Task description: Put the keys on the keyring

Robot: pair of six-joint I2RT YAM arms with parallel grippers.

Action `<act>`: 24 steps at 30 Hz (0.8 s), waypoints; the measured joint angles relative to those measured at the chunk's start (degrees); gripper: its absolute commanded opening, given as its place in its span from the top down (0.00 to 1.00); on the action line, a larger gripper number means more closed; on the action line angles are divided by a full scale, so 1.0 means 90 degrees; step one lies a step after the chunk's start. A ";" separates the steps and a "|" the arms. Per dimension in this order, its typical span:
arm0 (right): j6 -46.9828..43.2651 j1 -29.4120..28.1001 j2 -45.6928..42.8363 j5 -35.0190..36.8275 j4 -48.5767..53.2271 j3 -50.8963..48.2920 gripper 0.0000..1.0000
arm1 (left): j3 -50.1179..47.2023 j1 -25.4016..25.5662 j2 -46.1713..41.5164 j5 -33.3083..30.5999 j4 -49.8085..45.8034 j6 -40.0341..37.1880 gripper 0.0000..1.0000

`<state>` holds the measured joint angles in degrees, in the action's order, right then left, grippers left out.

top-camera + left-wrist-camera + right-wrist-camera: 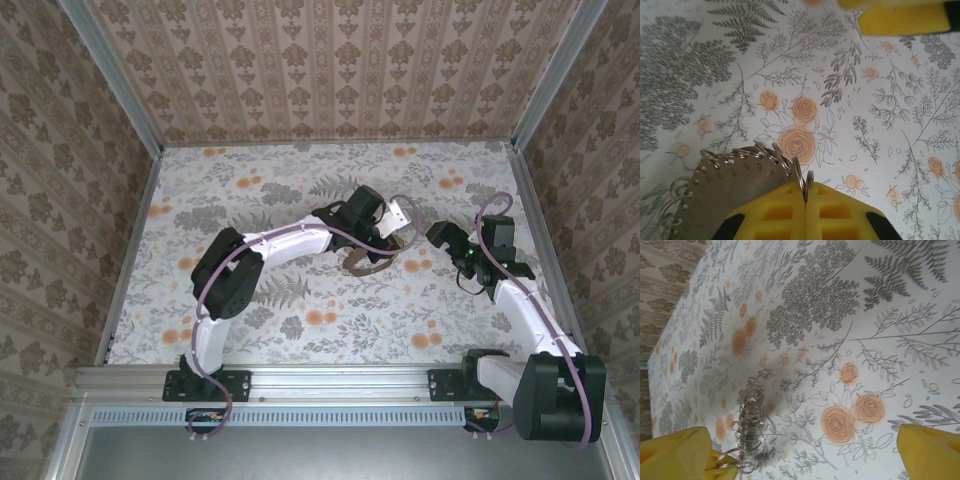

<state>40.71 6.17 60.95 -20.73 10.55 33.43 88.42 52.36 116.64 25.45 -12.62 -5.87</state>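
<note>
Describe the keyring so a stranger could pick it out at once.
Look at the middle of the flowered table, where the left arm's hand ends. Its yellow fingers are shut on the keyring: a flat grey metal piece with a curved edge. What marks it out is the row of holes along its rim, hung with small wire rings.

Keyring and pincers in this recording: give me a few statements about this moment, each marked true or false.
1. The left pincer is shut on the rim of the keyring. True.
2. The right pincer is shut. False: its fingers stand wide apart.
3. The keyring lies untouched on the table. False: the left pincer grips it by its rim.
4. Small wire rings line the keyring's rim. True.
</note>
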 measured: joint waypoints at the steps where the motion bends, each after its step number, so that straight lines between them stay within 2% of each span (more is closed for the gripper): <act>1: 0.0012 0.0000 0.0002 -0.0097 -0.0068 -0.0024 0.08 | -0.0041 -0.0044 -0.0073 0.0000 -0.0002 -0.0012 1.00; 6: 0.0073 -0.0051 0.0002 -0.0675 -0.0646 -0.0146 0.14 | -0.0561 -0.0549 -0.0534 0.0328 0.0090 -0.0022 1.00; 13: -0.0022 -0.0245 0.0046 -0.1659 -0.1649 -0.0270 0.29 | -0.1035 -0.1452 -0.1171 0.1217 0.0481 0.0012 1.00; 18: -0.0046 -0.0663 0.0284 -0.2127 -0.2319 -0.0253 0.43 | -0.0889 -0.1571 -0.1338 0.1928 0.0544 0.0027 1.00; 24: -0.0041 -0.1234 0.0663 -0.2395 -0.2832 -0.0085 0.53 | -0.0777 -0.1566 -0.1343 0.2599 0.0493 0.0078 1.00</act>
<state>40.34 -4.93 66.92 -42.28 -14.94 32.67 81.43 38.26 104.55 48.84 -8.19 -5.17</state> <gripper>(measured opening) 0.499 0.044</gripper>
